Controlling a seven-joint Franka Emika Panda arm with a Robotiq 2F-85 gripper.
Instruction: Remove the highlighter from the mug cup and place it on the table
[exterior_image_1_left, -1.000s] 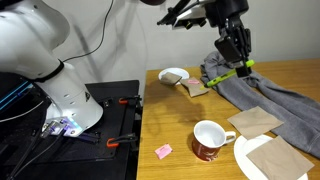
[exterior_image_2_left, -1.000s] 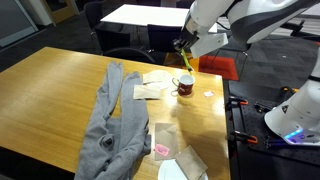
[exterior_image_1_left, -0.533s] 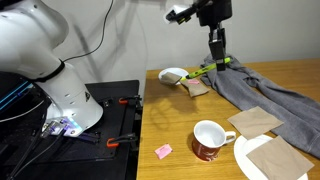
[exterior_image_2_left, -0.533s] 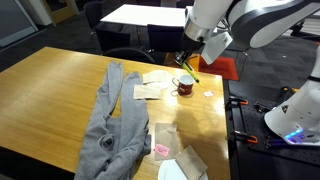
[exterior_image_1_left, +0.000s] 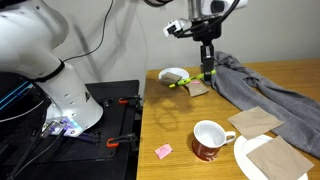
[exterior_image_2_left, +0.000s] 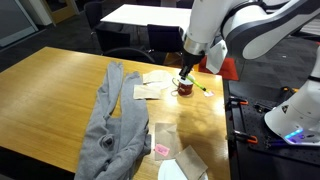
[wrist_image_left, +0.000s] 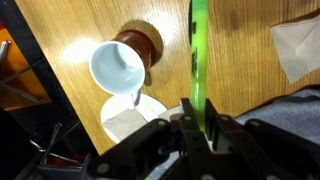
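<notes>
Wrist view shows the highlighter (wrist_image_left: 196, 55) as a slim, bright yellow-green stick. Its long axis runs straight away from the hand (wrist_image_left: 200, 118), and its far tip points to the top edge of the picture. The hand is closed on the near end, pinching it from both sides. The highlighter is out of the mug cup (wrist_image_left: 118, 65), which stands upright to one side on the tabletop (wrist_image_left: 245, 90), its white inside showing. In an exterior view the highlighter (exterior_image_1_left: 188, 80) slants well above the tabletop, in front of a small white bowl (exterior_image_1_left: 172, 73), near a grey cloth (exterior_image_1_left: 260, 90). It does not touch the tabletop.
</notes>
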